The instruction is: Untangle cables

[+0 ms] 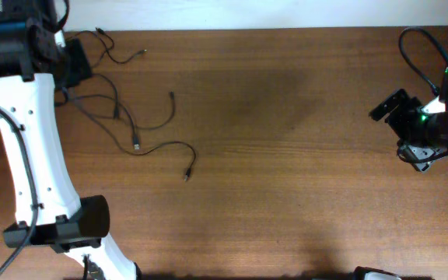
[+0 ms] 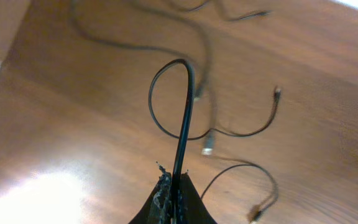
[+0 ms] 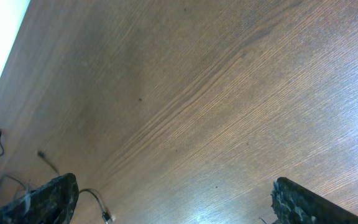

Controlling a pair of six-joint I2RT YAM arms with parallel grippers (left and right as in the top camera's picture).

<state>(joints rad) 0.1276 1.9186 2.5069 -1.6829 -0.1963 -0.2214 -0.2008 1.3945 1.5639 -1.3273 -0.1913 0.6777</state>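
Thin black cables [image 1: 123,117] sprawl in loose curves over the wooden table's far left part. One ends in a plug [image 1: 187,177] nearest the middle, and another runs along the back edge [image 1: 115,48]. My left gripper [image 1: 75,68] sits at the far left, shut on one cable. In the left wrist view that cable [image 2: 183,106] rises from the closed gripper [image 2: 173,190] and bends into a loop above the table. The other cables lie below it, with a silvery plug [image 2: 208,148]. My right gripper [image 1: 389,106] hangs open at the far right, well away from the cables; its fingers [image 3: 48,199] hold nothing.
The left arm's white link [image 1: 37,148] runs along the table's left side from front to back. The table's back edge [image 1: 247,29] lies just behind the cables. Bare wood [image 1: 286,155] spans the space between the cables and the right arm.
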